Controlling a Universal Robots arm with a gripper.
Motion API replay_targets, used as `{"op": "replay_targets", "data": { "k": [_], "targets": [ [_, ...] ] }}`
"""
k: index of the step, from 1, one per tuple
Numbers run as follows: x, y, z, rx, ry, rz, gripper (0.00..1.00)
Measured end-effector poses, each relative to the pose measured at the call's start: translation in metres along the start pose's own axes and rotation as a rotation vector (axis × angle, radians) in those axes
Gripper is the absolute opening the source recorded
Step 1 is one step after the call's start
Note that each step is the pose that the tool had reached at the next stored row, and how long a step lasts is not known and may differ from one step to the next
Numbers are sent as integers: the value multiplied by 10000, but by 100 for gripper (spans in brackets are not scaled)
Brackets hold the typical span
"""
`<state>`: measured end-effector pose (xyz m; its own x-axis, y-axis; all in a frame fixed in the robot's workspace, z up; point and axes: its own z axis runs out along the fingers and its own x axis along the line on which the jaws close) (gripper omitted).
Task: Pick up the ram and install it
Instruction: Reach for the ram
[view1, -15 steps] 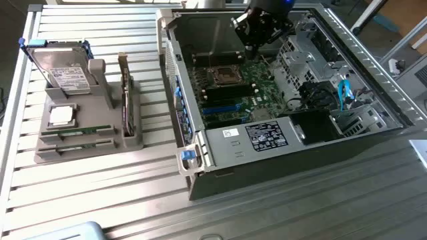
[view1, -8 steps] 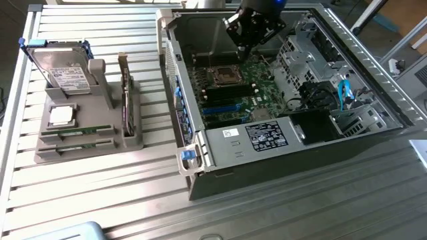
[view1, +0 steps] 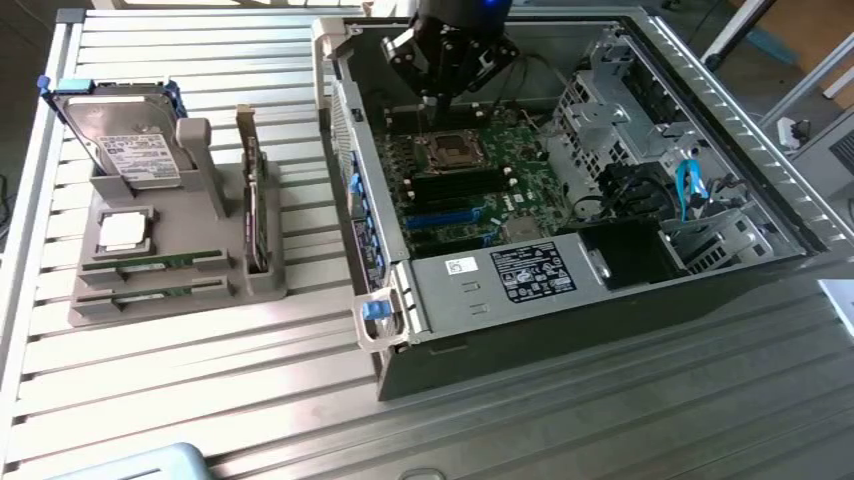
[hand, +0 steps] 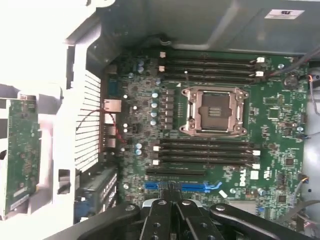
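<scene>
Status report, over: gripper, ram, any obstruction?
Gripper shut, empty, over the motherboard. Both ram sticks in the grey holder, untouched. No obstruction seen.

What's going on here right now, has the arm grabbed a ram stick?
No. The gripper hangs shut and empty over the motherboard inside the open computer case. One ram stick and the second ram stick lie in the grey holder at the exterior view's left, outside the case. In the wrist view the memory slots beside the CPU socket are empty, so nothing is installed yet.
</scene>
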<state>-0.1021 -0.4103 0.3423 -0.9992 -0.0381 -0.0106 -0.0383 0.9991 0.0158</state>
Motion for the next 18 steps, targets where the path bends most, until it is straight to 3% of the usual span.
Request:
{"op": "replay_targets", "data": {
  "k": [8, 15, 18],
  "targets": [
    [51, 3, -78, 132, -25, -3, 11],
    [83, 7, -254, 349, -51, -5, 11],
    [180, 11, -257, 366, -60, -6, 11]
  ]
}}
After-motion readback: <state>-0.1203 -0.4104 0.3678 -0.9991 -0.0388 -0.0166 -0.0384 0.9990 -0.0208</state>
